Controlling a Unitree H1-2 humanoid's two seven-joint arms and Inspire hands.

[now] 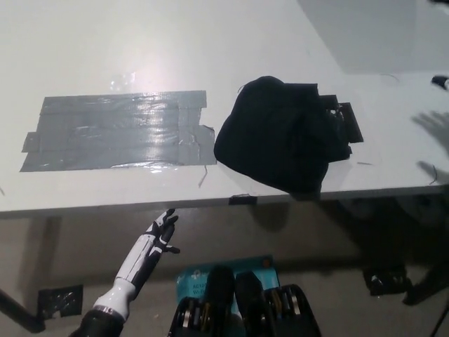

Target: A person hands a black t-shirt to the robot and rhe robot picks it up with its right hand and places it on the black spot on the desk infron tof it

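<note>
The black t-shirt (280, 137) lies bunched on the white desk (210, 42), near the front edge. No hand is on it. Its left edge reaches the right end of the dark taped patch (116, 130), and the rest lies to the right of the patch. Only the fingertips of my black right hand show at the right edge; faint blurred shadows (433, 126) mark the desk at the far right. My white left hand (158, 235) rests low, below the desk's front edge, open with its fingers apart.
A small flat black piece (349, 121) sticks out from under the shirt's right side. A short black mark (239, 199) sits on the desk's front edge. A blue item (200, 277) lies on the floor below.
</note>
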